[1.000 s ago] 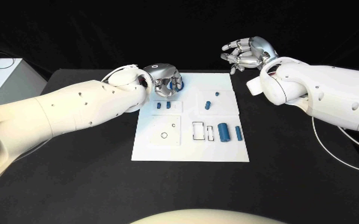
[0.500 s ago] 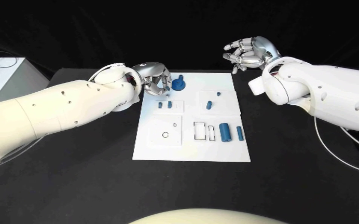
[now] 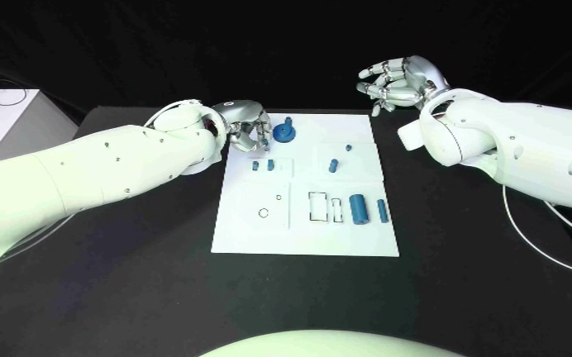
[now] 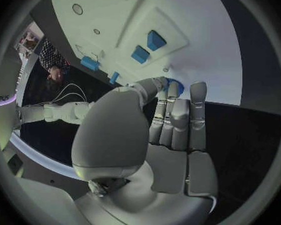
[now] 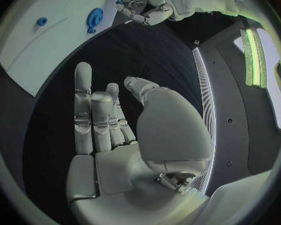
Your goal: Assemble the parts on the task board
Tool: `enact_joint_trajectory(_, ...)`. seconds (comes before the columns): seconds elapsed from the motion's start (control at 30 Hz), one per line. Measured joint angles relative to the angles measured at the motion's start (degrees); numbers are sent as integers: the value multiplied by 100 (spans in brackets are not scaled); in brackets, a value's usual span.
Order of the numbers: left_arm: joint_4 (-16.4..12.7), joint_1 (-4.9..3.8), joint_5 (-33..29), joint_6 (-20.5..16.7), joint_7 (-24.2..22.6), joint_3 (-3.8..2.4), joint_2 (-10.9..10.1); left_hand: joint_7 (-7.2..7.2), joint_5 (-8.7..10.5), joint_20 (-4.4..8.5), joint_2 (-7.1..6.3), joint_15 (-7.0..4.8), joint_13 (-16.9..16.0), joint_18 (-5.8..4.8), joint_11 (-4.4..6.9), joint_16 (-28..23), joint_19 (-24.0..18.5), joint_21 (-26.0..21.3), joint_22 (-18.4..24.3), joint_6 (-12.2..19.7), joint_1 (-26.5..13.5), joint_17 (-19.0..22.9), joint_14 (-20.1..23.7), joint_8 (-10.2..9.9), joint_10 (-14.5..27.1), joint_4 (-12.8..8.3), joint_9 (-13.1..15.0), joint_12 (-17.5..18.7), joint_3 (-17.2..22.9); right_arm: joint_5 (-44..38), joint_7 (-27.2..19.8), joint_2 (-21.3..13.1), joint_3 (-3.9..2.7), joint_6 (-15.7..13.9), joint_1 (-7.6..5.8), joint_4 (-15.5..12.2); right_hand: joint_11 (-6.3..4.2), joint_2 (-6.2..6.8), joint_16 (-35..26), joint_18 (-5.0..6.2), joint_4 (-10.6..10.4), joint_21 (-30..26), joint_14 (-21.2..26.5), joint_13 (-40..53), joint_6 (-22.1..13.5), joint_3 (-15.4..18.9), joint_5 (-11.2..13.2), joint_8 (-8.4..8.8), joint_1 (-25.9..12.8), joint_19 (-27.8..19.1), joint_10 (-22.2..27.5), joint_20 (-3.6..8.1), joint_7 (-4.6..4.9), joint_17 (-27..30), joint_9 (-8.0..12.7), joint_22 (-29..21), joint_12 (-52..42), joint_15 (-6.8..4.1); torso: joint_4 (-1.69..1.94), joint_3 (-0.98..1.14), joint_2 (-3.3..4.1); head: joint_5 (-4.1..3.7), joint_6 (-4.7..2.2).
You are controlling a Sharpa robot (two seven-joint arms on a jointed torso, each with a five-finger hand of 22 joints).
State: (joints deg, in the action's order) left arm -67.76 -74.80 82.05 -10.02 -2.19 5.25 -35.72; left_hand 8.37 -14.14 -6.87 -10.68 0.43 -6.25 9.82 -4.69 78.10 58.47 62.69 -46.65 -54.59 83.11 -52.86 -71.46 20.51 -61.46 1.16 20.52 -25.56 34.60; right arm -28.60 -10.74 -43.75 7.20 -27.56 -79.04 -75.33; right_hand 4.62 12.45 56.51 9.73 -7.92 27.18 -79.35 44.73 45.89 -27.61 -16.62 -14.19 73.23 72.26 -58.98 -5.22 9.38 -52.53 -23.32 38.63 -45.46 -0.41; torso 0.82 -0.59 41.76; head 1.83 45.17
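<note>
Board (image 3: 304, 241) sits mid-table (image 3: 119, 291), white, flat, long side running away from the robot. Blue parts on it: a round knob with a peg (image 3: 285, 131) at the far left corner, two small blocks (image 3: 264, 164) in the left recess below it, two small pegs (image 3: 340, 159) in the far right panel, a thick cylinder (image 3: 358, 207) and a thinner pin (image 3: 383, 211) lying side by side in the near right panel. Near left panel has a ring outline and a small hole. Rectangular slot outlines sit just left of the cylinder.

Left hand (image 3: 245, 130) is at the board's far left corner, just beside the knob. Fingers curled down toward the board edge. Left wrist view shows the fingertips (image 4: 175, 92) right at the blue knob (image 4: 177, 84); they do not grip the knob; cannot tell whether they actually grip something else. Blocks (image 4: 148, 47) sit beyond the fingers in that view.

Right hand (image 3: 399, 83) is raised off the table, past the board's far right corner, well apart from all parts. Fingers (image 5: 97, 115) loosely spread, slightly curved, holding nothing. Right wrist view also catches the knob (image 5: 94, 18) and left hand (image 5: 147, 12) across the board (image 5: 40, 55).
</note>
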Motion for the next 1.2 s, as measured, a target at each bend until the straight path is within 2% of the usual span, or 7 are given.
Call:
enact_joint_trajectory(0.57,74,10,15,152,3,57,61,0,0,0,0,0,-7,0,18,0,0,0,8,1,0,9,0,-28,-18,-6,-1,10,-6,-1,0,10,0,0,0,4,1,0,0,0,0,0,0,1,-1,0,0,0,0,0,0,0,-1,1,1,0,0,0,-2,1,-3,13,1)
enact_joint_trajectory(1.2,166,35,9,211,0,64,128,-21,1,0,0,0,-6,0,17,0,-1,0,7,-18,0,9,0,-37,-17,-6,-3,32,-7,-1,0,14,0,0,0,4,2,0,0,0,0,0,1,1,-1,0,0,0,0,-1,-1,-1,-2,1,1,1,0,0,-3,-2,1,1,22)
